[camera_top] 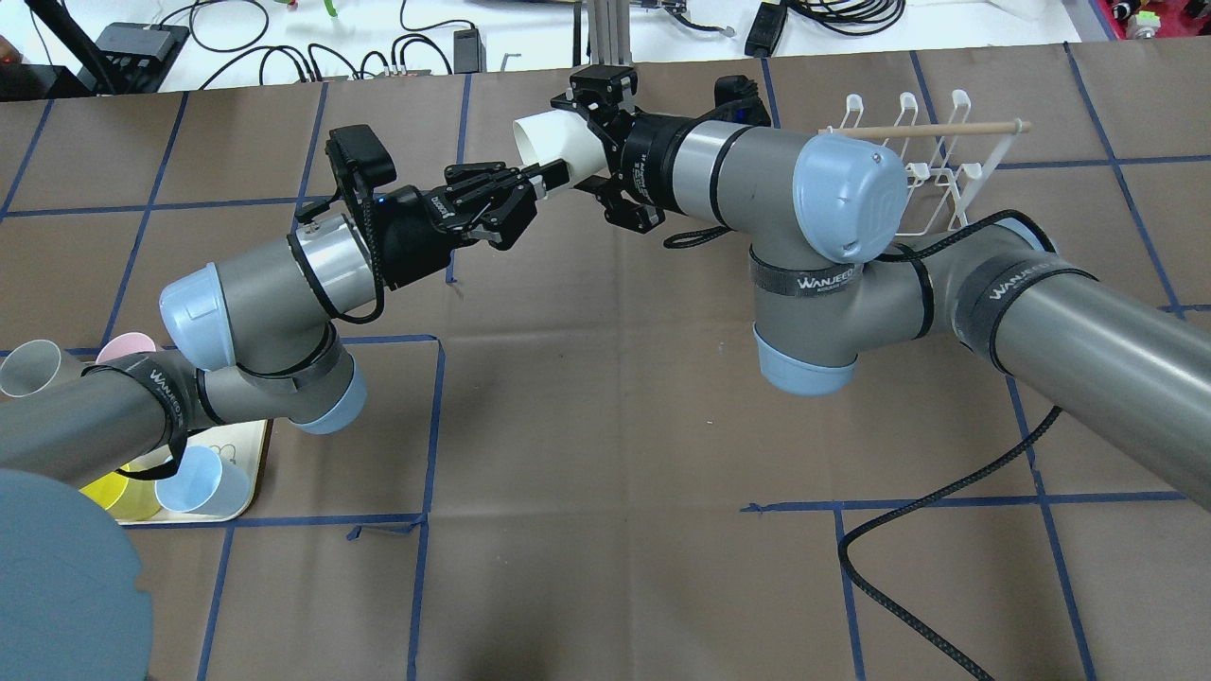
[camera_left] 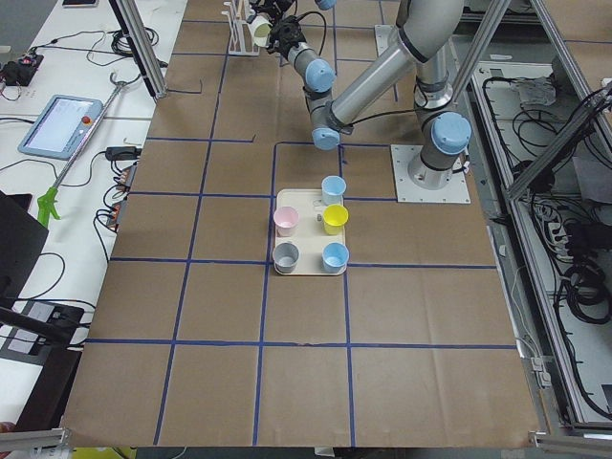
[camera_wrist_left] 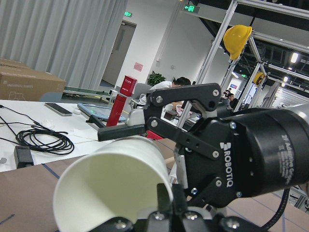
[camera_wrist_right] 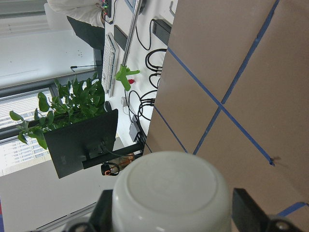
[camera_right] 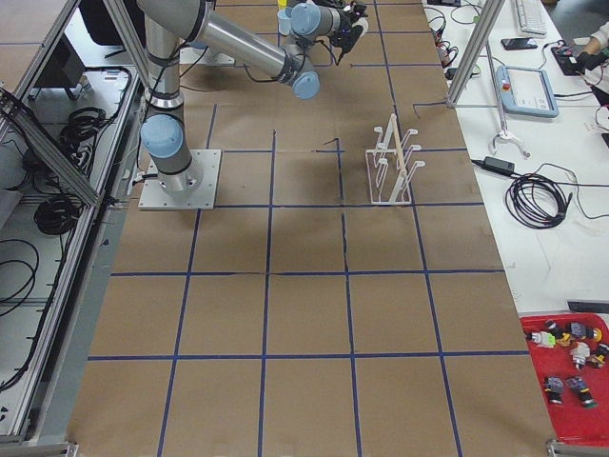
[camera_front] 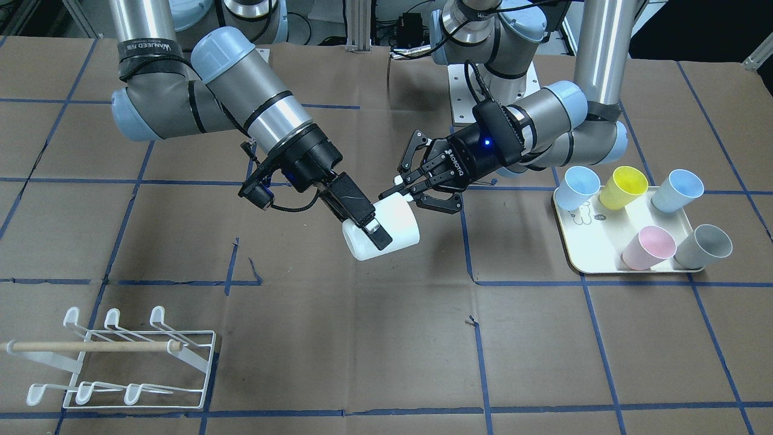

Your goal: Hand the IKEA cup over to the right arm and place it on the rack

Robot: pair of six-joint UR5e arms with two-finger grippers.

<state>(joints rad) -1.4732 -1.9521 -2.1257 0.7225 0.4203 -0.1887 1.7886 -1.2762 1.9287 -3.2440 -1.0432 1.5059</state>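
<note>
White cup (camera_front: 398,223) held sideways in mid-air above the table's middle, well apart from the rack (camera_front: 151,331); left gripper (camera_front: 394,188) pinches its rim, right gripper (camera_front: 371,232) is still closing around its body, so the left should let go only once that clamp holds.

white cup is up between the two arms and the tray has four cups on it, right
No: the tray holds five cups, not four, as the front-facing view shows. The white cup is indeed up between the left arm and the right arm.
</note>
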